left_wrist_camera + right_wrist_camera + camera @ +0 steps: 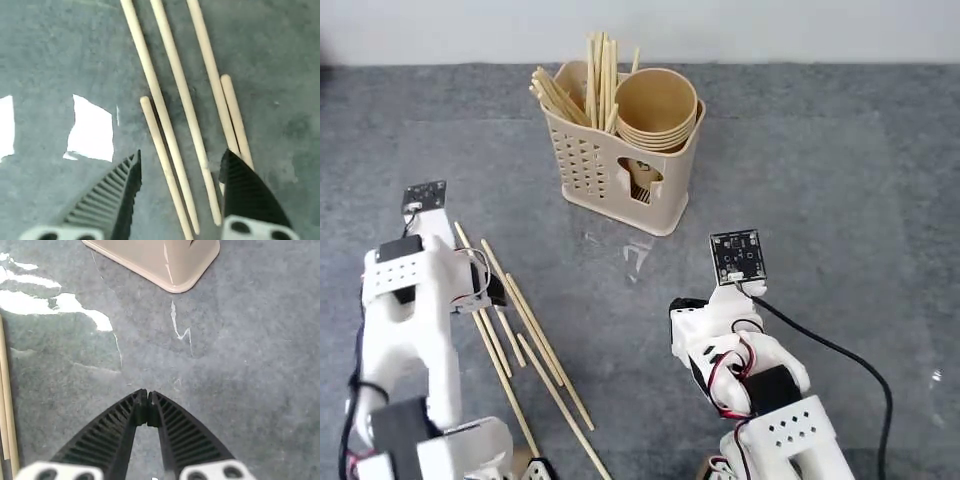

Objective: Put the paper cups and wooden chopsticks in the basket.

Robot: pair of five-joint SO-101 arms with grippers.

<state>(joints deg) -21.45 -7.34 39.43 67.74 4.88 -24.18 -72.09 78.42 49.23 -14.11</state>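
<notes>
**Status, pick phase (est.)**

1. Left gripper [182, 155]: jaws wide, nothing held. It hangs over the loose wooden chopsticks [155, 100] lying flat on the table [45, 45].
2. Key relation: three sticks lie between the jaws, and two more pass beneath one jaw. Their long axis runs ahead of the jaws, approx. crosswise to the closing direction with a slight slant. We cannot tell the height above the sticks.
3. Right gripper [148, 395]: jaws pressed together, empty. The basket [160, 260] lies ahead of them, and the loose sticks lie off to one side.
4. Basket contents, high view: paper cups [655, 105] are stacked in one compartment and further chopsticks [595, 75] stand upright in the other. The basket is well apart from the left jaws.
5. Judgement: the left arm is the nearer arm and already straddles the work, so we expect it to make the next pick. That move calls for lowering and closing across the sticks. Risk: the jaws may grip several sticks at once, or one may roll clear.
</notes>
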